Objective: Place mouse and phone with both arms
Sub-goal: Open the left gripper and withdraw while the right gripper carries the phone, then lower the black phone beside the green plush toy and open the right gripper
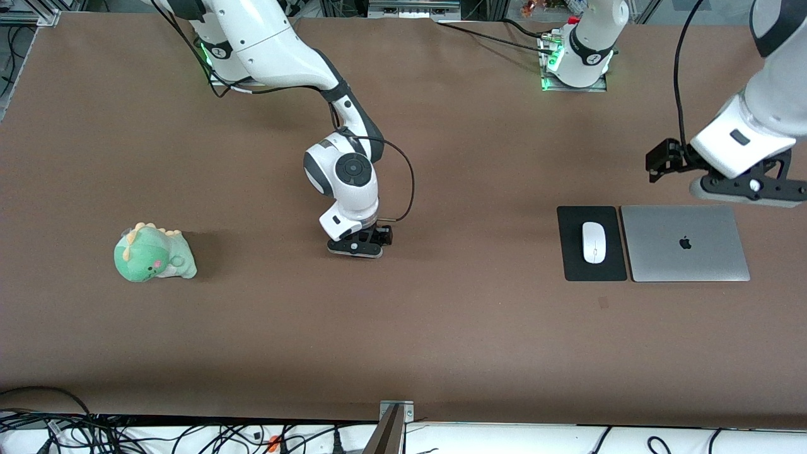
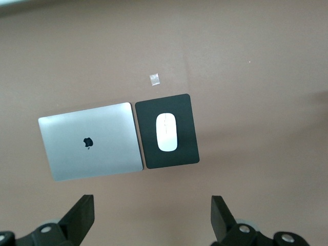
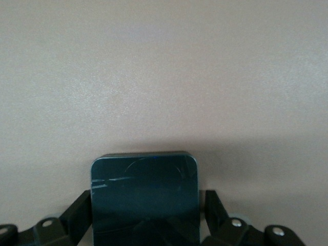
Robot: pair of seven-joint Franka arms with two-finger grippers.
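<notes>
The white mouse [image 1: 593,242] [image 2: 166,132] lies on a black mouse pad [image 1: 574,265] [image 2: 179,154] toward the left arm's end of the table. The black phone [image 3: 145,195] lies flat on the table's middle, its glass cracked. My right gripper [image 1: 355,247] [image 3: 147,205] is down over it and hides it in the front view. Its fingers straddle the phone's sides; one finger touches and a thin gap shows at the other. My left gripper [image 1: 750,192] [image 2: 152,215] hangs open and empty in the air over the table by the laptop's edge.
A closed silver laptop [image 1: 684,243] [image 2: 89,141] lies beside the mouse pad. A green plush dinosaur [image 1: 154,253] sits toward the right arm's end. A small pale scrap [image 1: 603,303] [image 2: 154,78] lies nearer the front camera than the pad.
</notes>
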